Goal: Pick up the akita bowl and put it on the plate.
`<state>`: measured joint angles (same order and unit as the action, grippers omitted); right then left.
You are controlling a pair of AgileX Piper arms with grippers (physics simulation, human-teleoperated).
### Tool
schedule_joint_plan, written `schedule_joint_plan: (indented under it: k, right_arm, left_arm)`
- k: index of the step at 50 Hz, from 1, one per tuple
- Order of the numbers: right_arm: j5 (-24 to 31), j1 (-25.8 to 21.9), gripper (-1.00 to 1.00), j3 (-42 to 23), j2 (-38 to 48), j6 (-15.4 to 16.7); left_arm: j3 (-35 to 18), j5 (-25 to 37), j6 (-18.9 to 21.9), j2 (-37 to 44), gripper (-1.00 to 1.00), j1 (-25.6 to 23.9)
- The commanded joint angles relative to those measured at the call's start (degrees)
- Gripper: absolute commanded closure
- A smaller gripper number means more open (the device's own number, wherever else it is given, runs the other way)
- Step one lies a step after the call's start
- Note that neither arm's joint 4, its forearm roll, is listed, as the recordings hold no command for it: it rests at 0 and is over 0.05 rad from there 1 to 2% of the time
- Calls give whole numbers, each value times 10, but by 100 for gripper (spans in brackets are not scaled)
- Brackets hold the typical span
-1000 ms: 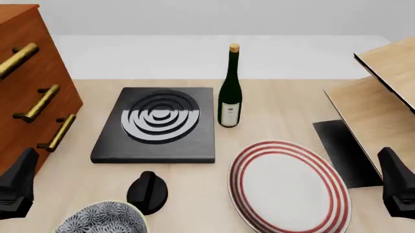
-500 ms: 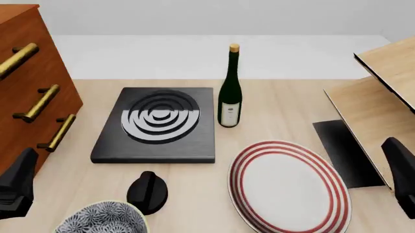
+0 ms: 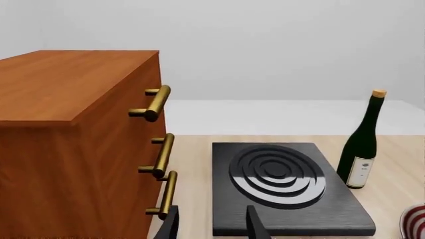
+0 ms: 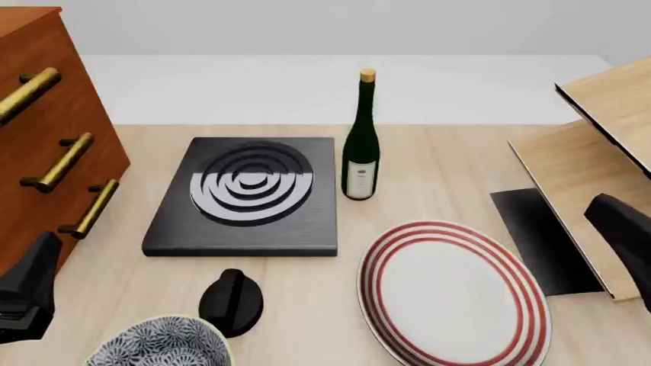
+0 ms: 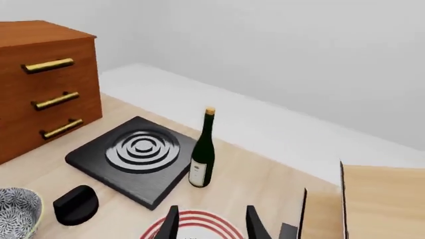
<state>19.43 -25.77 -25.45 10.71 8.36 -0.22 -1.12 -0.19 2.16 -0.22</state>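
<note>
Both claws are standing parted and holding nothing. In the left wrist view the left gripper (image 3: 211, 226) is showing two dark fingertips with a clear gap between them, touching no object; the right gripper (image 5: 209, 224) is showing the same in its own wrist view, released and hanging above the near edge of the plate (image 5: 199, 225). In the front view each arm is appearing only as a dark shape at the frame's side, so the finger gap cannot be read there.

The risk I am weighing is mostly one of reach. The akita bowl (image 4: 161, 343) is sitting at the near left of the table (image 4: 437, 164), partly cut off by the frame edge, well apart from the plate (image 4: 453, 293) — so whichever arm takes it is facing a carry across the table. A black knob-like object (image 4: 232, 302) is standing just beside the bowl on its far right side, and a careless descent could be knocking it. The bowl's rounded wall could be slipping out of a shallow pinch on the rim. The wooden drawer cabinet (image 4: 46, 137) is crowding the left arm's side. The stove (image 4: 249, 194) and wine bottle (image 4: 360, 145) are standing further back, the bottle likely being toppled by a wide swing.
</note>
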Motion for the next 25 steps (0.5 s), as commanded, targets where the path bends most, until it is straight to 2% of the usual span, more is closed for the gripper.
schedule_joint_plan:
  k: [1, 3, 6, 9, 19, 20, 21, 23, 25]
  right_arm:
    - [27, -102, -100, -63, 84, 9]
    - [31, -124, -100, -75, 102, 6]
    - [38, -150, -100, -92, 131, 29]
    - [44, -178, -100, -110, 157, 29]
    - [69, -207, -100, -152, 219, 56]
    - [69, -210, -100, -154, 221, 56]
    - [73, -226, -100, -162, 241, 40]
    - [78, -225, -100, -170, 247, 42]
    - [82, -220, -100, -170, 257, 58]
  left_arm:
    - [0, 2, 0, -2, -100, -2]
    - [-1, 4, 1, -5, -100, -2]
    - [0, 1, 0, -2, -100, -2]
    - [0, -2, -1, 4, -100, -2]
    - [0, -2, 0, 3, -100, -2]
    - [0, -2, 0, 3, -100, -2]
    - [0, -2, 0, 3, -100, -2]
    - [0, -3, 0, 3, -100, -2]
    - [0, -2, 0, 1, -100, -2]
